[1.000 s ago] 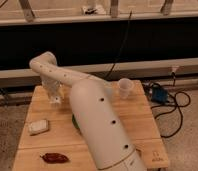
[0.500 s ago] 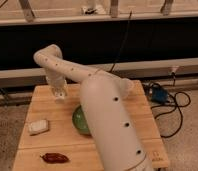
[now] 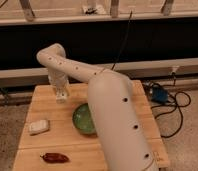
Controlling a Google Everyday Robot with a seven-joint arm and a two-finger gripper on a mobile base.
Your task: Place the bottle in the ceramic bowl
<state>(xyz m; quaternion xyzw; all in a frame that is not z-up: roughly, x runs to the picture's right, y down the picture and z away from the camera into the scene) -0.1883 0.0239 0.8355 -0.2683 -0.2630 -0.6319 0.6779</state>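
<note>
The gripper (image 3: 61,90) is hung from the bent arm (image 3: 109,112) over the back part of the wooden surface (image 3: 42,102), left of its middle and near the back edge. The jaws are seen closed, and the small white shape pinched in them is taken to be the bottle (image 3: 62,97), held clear of the boards. The ceramic bowl (image 3: 83,120) stands about the middle of the surface, forward and to the right of the gripper, with its right side hidden by the arm.

The carry is best finished with the bottle brought squarely over the green hollow, not over the dark rim. The bottle should then be lowered close to the bottom before the jaws are parted, so that it is laid in rather than dropped and the glossy bowl is not knocked or slid. The white block (image 3: 38,126) by the left edge and the dark red item (image 3: 55,157) near the front left corner lie well apart from this path and need not be touched.
</note>
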